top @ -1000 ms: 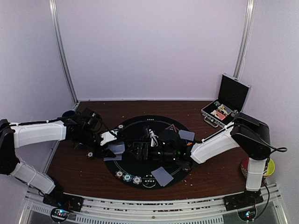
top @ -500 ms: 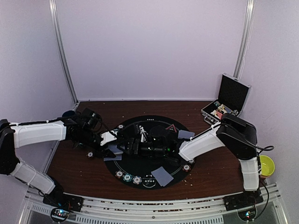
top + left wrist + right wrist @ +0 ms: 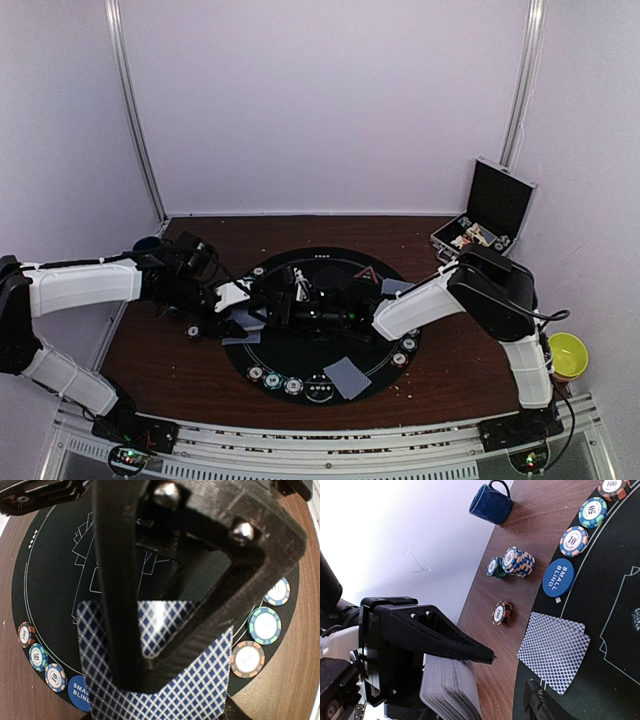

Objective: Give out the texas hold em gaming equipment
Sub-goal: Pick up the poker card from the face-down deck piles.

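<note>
Two claws meet at the left middle of the top view. The left gripper (image 3: 247, 312) is clamped part-closed on a deck of cards (image 3: 447, 685), and a blue-checked card back (image 3: 200, 685) fills the bottom of its wrist view. The right gripper (image 3: 278, 303) sits just beside it; its jaws are mostly cut off, so I cannot tell how wide they stand. Two dealt cards (image 3: 555, 652) lie on the black mat (image 3: 300, 350) near the blue disc (image 3: 558, 577). Since a second ago the right gripper has reached leftward across the mat, and the yellow bowl (image 3: 567, 352) has come into full view at lower right.
</note>
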Action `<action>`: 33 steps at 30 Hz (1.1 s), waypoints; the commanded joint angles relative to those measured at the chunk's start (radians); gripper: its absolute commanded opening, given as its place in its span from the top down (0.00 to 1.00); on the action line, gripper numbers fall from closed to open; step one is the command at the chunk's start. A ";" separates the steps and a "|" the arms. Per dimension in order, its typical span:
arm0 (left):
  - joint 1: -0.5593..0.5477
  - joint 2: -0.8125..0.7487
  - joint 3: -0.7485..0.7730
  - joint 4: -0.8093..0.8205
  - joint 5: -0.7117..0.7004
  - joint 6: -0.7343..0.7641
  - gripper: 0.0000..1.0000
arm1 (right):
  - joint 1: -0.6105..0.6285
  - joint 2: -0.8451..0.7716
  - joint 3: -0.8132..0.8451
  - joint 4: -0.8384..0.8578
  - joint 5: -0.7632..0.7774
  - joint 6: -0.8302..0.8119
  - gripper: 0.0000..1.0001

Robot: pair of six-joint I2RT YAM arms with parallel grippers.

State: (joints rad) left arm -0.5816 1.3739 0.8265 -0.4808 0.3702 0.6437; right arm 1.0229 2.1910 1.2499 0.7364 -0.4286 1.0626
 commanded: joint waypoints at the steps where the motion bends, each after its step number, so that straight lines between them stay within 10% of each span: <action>1: 0.004 -0.001 -0.006 0.016 0.018 0.011 0.47 | -0.006 0.021 0.043 -0.035 -0.015 -0.010 0.50; 33: 0.004 0.013 -0.004 0.017 0.007 0.011 0.47 | -0.032 -0.211 -0.144 -0.108 0.033 -0.081 1.00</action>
State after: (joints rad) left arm -0.5797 1.3823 0.8246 -0.4820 0.3553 0.6449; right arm 1.0065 2.0300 1.1339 0.6334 -0.4049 0.9894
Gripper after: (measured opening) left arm 0.537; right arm 0.017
